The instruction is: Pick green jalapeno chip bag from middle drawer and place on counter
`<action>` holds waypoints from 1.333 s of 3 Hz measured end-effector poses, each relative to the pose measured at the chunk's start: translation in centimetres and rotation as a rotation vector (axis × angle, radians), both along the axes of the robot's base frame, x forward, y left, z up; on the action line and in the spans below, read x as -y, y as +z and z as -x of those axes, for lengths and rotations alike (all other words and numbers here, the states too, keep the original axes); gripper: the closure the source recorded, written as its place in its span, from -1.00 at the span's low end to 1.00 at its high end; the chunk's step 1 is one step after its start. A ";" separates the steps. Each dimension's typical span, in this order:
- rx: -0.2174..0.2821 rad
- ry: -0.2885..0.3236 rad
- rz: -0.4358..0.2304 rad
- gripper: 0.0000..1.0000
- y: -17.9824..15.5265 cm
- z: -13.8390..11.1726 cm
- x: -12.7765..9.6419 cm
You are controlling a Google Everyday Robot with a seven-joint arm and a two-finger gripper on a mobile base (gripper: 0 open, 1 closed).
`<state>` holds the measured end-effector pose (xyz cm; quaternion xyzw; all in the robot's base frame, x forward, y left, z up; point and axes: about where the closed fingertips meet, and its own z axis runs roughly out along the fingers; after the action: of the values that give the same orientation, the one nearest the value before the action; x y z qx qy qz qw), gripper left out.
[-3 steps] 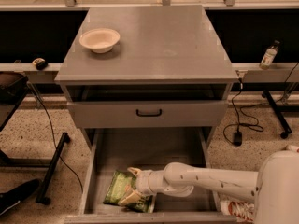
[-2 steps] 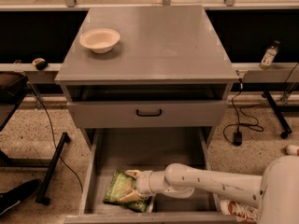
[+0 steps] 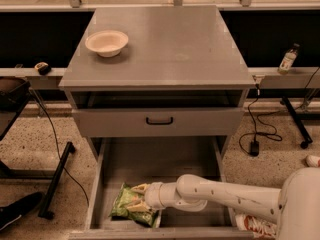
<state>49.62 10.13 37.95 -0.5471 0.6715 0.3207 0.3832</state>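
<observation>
The green jalapeno chip bag (image 3: 124,205) lies flat at the front left of the open middle drawer (image 3: 160,164), which is pulled out below the cabinet. My gripper (image 3: 140,198) reaches in from the right at the end of the white arm (image 3: 220,196). It is low in the drawer at the bag's right end, with its pale fingers (image 3: 141,188) closing on the bag from both sides. The bag still rests on the drawer floor. The grey counter (image 3: 170,49) is above.
A white bowl (image 3: 106,42) stands on the counter's left rear. A shut drawer front with a black handle (image 3: 159,120) overhangs the open drawer. A bottle (image 3: 287,60) stands on the ledge at right. Cables and a black stand foot lie on the floor at either side.
The arm has hardly moved. The gripper stays at the bag's right end, and its fingers look closer together on the bag than a second ago.
</observation>
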 end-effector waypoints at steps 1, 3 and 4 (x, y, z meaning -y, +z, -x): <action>0.012 0.000 -0.057 0.73 1.1 -0.2 0.0; 0.139 0.046 -0.258 1.00 10.3 -0.2 2.7; 0.179 0.105 -0.266 1.00 16.1 0.7 5.1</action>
<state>48.96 5.00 54.02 -0.5523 0.5570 0.3763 0.4931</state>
